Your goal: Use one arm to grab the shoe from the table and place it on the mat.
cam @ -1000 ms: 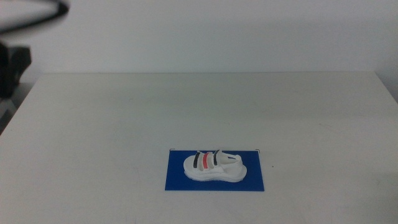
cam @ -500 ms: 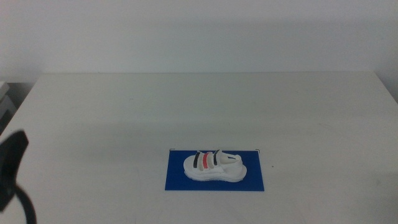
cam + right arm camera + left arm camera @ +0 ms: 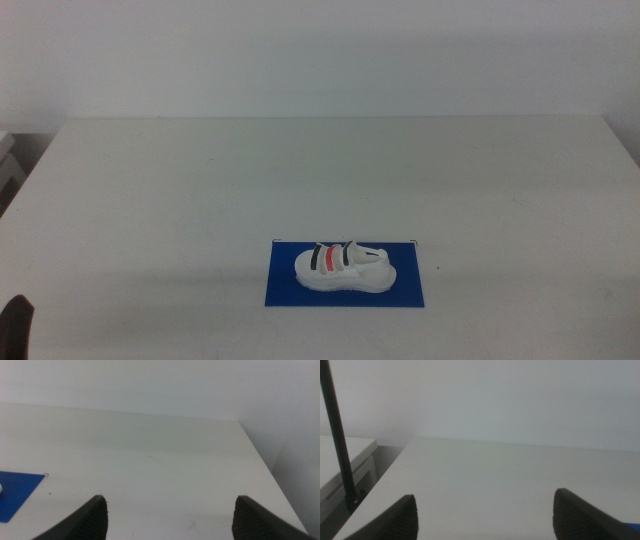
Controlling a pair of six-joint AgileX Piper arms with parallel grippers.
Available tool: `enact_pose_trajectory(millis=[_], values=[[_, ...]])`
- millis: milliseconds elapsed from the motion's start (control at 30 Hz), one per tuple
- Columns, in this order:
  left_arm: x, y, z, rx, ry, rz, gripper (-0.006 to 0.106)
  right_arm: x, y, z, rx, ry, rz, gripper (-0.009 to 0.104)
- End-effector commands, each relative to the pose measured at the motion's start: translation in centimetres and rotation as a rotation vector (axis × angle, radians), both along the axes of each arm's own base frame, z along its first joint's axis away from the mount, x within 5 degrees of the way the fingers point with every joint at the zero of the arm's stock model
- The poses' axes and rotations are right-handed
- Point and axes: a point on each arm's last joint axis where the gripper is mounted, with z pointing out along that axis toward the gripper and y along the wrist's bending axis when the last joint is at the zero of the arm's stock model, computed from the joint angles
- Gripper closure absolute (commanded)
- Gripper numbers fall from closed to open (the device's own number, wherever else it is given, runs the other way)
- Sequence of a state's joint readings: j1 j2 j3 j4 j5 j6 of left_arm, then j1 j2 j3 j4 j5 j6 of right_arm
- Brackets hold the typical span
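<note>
The white shoe (image 3: 345,268), with black, red and black straps, lies on its sole on the blue mat (image 3: 285,291) at the near middle of the white table (image 3: 320,170). No gripper touches it. A dark part of the left arm (image 3: 15,326) shows at the bottom left corner of the middle view. My left gripper (image 3: 485,504) is open and empty over the table's left part; a sliver of the mat (image 3: 632,528) shows beside its jaw. My right gripper (image 3: 170,504) is open and empty over the table's right part, with a corner of the mat (image 3: 15,492) in its view.
A pale side cabinet (image 3: 345,460) and a black pole (image 3: 337,435) stand off the table's left edge. The table's right edge (image 3: 265,475) drops off close to the right gripper. A plain white wall lies behind the table.
The left arm has swung from the top left of the middle view down to the bottom left corner, almost out of view. The shoe and mat have not moved.
</note>
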State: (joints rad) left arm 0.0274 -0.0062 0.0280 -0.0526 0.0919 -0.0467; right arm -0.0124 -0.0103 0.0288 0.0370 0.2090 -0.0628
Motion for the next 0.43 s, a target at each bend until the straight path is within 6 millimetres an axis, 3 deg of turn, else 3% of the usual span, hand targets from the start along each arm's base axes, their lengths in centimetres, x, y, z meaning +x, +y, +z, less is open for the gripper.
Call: enact_pose_trajectory(millis=[0, 400], values=[[-0.10, 0.03, 0.51, -0.013, -0.086, 0.003, 0.009, -0.09, -0.05, 0.66, -0.018, -0.096, -0.005, 0.031], [-0.14, -0.04, 0.60, 0.003, -0.097, -0.010, 0.009, -0.09, -0.05, 0.66, -0.018, -0.096, -0.005, 0.031]])
